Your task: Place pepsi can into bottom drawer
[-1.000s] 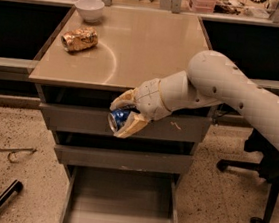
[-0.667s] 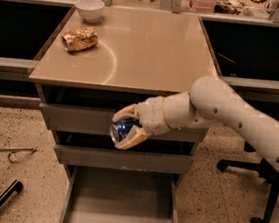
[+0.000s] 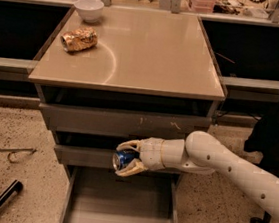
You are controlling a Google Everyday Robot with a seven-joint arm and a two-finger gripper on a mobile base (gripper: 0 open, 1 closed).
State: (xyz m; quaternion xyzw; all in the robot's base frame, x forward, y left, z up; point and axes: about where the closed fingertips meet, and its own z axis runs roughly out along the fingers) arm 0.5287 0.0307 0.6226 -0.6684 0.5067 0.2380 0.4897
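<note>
My gripper (image 3: 126,158) is shut on the pepsi can (image 3: 123,159), a small blue can with a silver end that lies sideways between the cream fingers. It hangs in front of the middle drawer front, just above the back of the bottom drawer (image 3: 118,207). The bottom drawer is pulled out toward me, a wide shallow grey tray with thin side walls and a bare floor. My white arm reaches in from the lower right.
The cabinet's tan top (image 3: 151,54) carries a gold-brown foil snack bag (image 3: 79,39) and a white bowl (image 3: 89,8) at its back left. Two upper grey drawers (image 3: 123,123) are shut. A black chair (image 3: 278,129) stands at the right. A metal hook (image 3: 9,154) lies on the speckled floor.
My gripper has come down with the can from the top drawer's front to the middle drawer's front, just above the open bottom drawer. The arm has dropped lower too.
</note>
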